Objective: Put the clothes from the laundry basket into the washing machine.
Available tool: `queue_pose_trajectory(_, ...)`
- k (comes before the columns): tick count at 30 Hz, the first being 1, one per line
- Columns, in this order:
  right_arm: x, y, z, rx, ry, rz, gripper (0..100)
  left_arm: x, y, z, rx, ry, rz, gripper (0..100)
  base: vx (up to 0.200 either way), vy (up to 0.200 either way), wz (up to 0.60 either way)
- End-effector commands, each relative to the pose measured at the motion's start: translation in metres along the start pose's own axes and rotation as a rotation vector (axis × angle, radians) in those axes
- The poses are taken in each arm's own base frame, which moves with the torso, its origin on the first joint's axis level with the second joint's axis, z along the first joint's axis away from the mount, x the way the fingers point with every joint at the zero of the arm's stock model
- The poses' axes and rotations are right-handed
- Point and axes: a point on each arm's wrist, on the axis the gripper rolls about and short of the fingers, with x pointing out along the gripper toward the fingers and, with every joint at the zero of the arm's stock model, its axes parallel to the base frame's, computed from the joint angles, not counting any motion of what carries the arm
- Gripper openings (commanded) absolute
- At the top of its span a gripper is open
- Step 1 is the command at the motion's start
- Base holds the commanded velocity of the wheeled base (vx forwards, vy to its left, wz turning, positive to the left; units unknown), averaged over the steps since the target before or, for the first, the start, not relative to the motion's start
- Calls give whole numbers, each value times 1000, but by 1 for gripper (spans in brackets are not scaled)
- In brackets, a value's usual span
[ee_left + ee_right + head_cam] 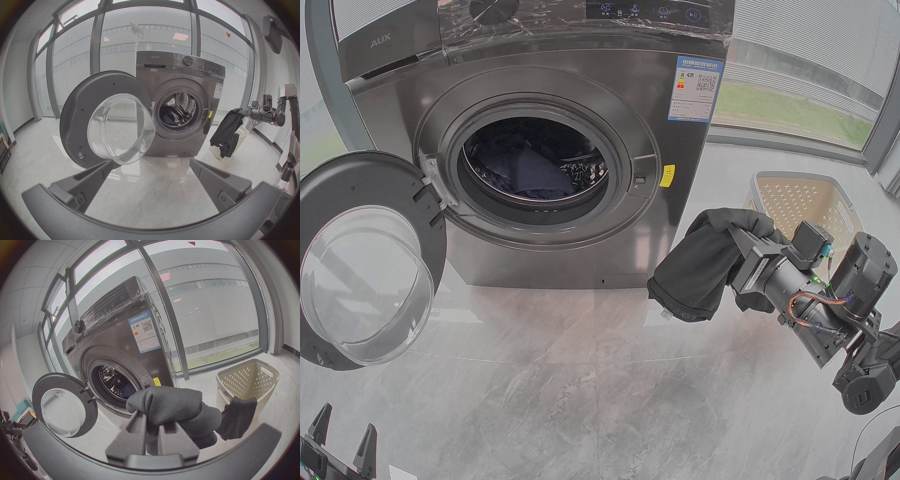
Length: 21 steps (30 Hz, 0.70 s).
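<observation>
Right gripper (152,424): clamped on a dark grey mesh garment (700,269), which drapes below it, clear of the floor. Beige laundry basket (800,178) stands beside it, and the washing machine (550,81) is ahead, door (362,181) open, dark clothes (531,169) in the drum. Left gripper (150,163): fingers spread, empty, facing the door.

Floor (600,387): pale grey marble-look tiles, glossy, w/ reflections. Floor-to-ceiling windows (118,43) in dark grey frames (165,318) behind & to the right. Outside: grey louvred bldg (215,312), grass strip (787,112). White wall (18,87) at left w/ dark skirting (22,125). Soft daylight.
</observation>
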Motion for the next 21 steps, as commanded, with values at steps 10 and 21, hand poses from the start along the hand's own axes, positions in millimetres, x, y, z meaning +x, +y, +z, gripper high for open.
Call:
queue_pose_trajectory(10,0,0,-1,-1,3,-2,0,0,0,-4,-1,0,1,100,0,80,0)
queue_pose_trajectory(21,0,-1,-1,0,3,-3,0,0,0,-4,-2,2,1,100,0,200,0)
